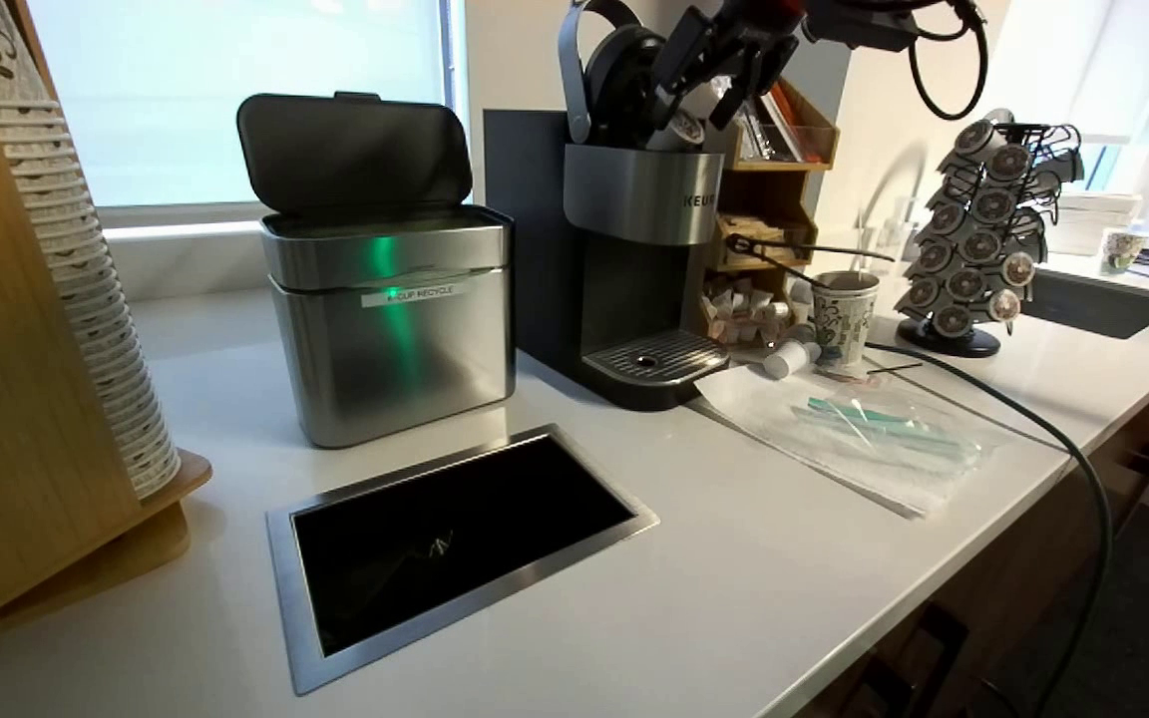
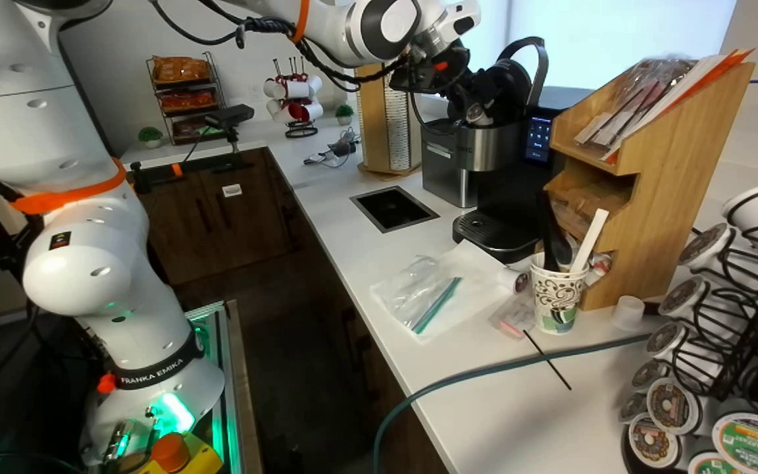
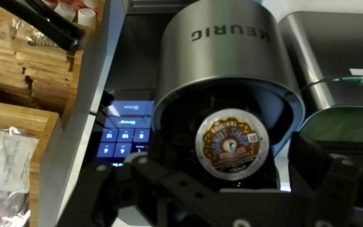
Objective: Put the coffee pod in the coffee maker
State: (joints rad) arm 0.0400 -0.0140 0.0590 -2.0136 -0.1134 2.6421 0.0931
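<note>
The coffee maker [image 1: 639, 194] is a tall black machine with a silver KEURIG band. The band also shows in an exterior view [image 2: 494, 148] and in the wrist view [image 3: 228, 53]. Its black top with the handle [image 1: 624, 85] is raised. The coffee pod [image 3: 232, 144], with a brown donut-shop lid, sits tilted in the dark opening under the raised top. It also shows in both exterior views [image 1: 682, 132] [image 2: 478, 116]. My gripper [image 1: 694, 110] is right at the opening, its fingers spread on either side of the pod, with gaps to it in the wrist view. The pod's lower part is hidden.
A boxy steel container [image 1: 395, 349] with its dark lid up stands beside the coffee maker. A wooden organizer [image 2: 668, 171] is on the other side. A paper cup with utensils [image 2: 556, 296], a plastic bag [image 2: 418, 296] and a pod rack [image 1: 983, 219] stand or lie nearby.
</note>
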